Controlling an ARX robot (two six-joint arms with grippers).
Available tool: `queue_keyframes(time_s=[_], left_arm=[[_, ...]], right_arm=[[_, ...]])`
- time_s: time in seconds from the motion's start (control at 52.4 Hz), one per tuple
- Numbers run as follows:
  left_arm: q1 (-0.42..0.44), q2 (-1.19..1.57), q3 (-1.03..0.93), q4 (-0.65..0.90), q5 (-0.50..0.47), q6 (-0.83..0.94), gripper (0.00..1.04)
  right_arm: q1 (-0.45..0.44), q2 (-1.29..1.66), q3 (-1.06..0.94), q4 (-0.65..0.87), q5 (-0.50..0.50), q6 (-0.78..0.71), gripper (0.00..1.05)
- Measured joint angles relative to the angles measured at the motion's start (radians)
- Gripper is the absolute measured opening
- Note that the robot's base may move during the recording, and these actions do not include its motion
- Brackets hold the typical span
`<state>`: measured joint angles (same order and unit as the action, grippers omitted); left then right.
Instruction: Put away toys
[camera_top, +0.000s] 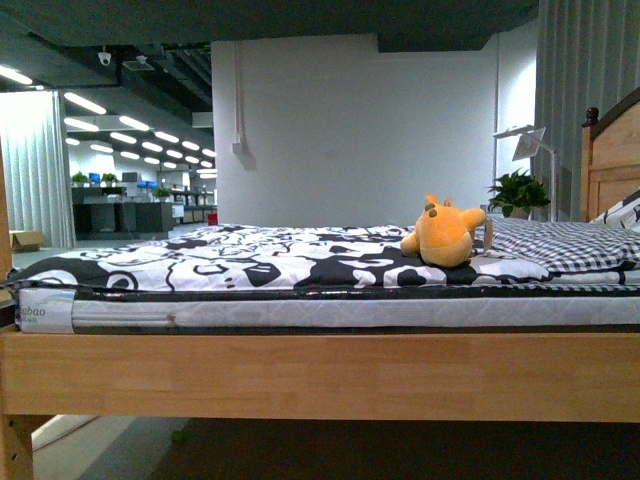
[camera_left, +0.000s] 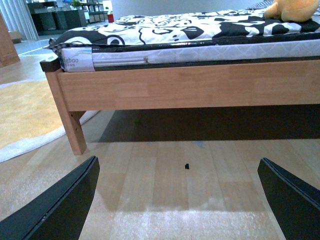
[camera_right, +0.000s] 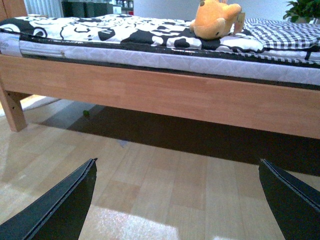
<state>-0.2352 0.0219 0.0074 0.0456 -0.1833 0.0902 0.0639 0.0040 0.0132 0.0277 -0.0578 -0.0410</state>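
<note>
Plush (camera_top: 443, 235) lies right of centre on the bed (camera_top: 320, 375); left hand (camera_left: 178, 160) and right hand (camera_right: 177, 160), wide open and empty, hang low and should rise above the bed first.

Front view, low vantage.
- Wooden bed frame (camera_top: 320, 375) spans the whole width from 3 to 9 o'clock. White quilted mattress (camera_top: 350, 313) lies on it, under a black-and-white cartoon-print sheet (camera_top: 250, 262).
- Checked bedding (camera_top: 560, 243) at 3 o'clock, next to a wooden headboard (camera_top: 610, 160).
- Potted plant (camera_top: 518, 192) and white desk lamp (camera_top: 527, 140) at 2 o'clock, behind the bed.
- Plain white wall (camera_top: 350, 130) at 12 o'clock.
- At 10 o'clock, an open office hall with rows of ceiling strip lights (camera_top: 85, 103), all lit.
- White curtain (camera_top: 35, 165) at 9 o'clock, with a cardboard box (camera_top: 27, 240) at its foot.
- Light wood-plank floor (camera_left: 165, 185). A yellow rug with a white border (camera_left: 25, 115) lies beside the bed leg (camera_left: 75, 130).
</note>
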Motion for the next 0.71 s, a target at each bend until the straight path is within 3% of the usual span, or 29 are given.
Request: queue_keyframes(time_s=[0.706], left_arm=[[-0.001,0.0,0.0,0.0,0.001,0.003,0.98]], right_arm=[[0.0,0.0,0.0,0.0,-0.001,0.0,0.98]])
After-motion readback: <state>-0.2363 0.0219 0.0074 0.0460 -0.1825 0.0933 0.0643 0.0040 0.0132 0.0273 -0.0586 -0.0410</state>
